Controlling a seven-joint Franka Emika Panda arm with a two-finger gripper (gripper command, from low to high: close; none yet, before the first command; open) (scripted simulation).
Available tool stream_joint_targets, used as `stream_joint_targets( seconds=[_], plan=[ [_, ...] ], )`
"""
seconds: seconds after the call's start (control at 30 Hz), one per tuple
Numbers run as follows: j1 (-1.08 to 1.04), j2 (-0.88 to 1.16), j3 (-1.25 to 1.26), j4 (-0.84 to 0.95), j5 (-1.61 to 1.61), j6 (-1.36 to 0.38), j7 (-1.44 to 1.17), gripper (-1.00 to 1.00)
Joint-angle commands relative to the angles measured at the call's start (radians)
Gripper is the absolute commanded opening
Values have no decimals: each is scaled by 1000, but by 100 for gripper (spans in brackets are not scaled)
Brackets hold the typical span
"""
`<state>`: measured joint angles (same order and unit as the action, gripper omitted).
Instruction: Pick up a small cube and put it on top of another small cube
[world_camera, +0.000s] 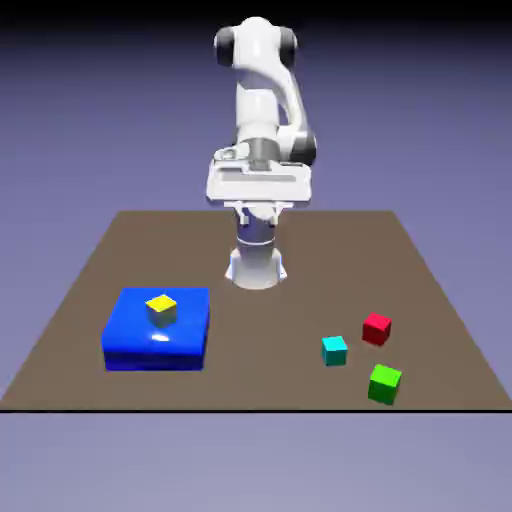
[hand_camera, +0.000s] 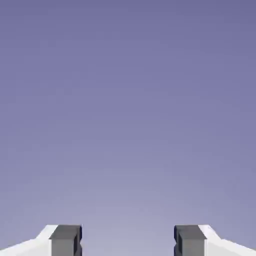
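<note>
Exterior view: cyan cube (world_camera: 334, 349) on the bench (world_camera: 260, 300), just beside the red cube (world_camera: 376, 328), green cube (world_camera: 384, 383) near. Fingers (hand_camera: 128, 242) spread, empty, high above. You should descend squarely over cyan, clearing both neighbours.

**Rendered simulation workspace**

A computer-rendered test scene, not a real room: a flat brown desk (world_camera: 260, 290) floats before a plain blue-violet backdrop (world_camera: 90, 110). A white robot arm (world_camera: 262, 90) stands at its far edge. Flat-shaded props, namely small coloured cubes and a glossy blue block (world_camera: 157, 329), show no texture or wear.
</note>
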<state>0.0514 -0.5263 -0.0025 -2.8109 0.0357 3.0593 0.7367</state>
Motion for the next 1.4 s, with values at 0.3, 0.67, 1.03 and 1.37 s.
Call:
stream_joint_targets(
  seconds=[0.3,0.67,1.03,1.37],
  plan=[
    [326,362,-21,-8,296,185,-36,0],
    [677,752,-43,-16,614,384,-75,0],
    [489,1031,64,96,395,546,63,-100],
    [644,756,-25,18,570,353,-89,-100]
  ],
)
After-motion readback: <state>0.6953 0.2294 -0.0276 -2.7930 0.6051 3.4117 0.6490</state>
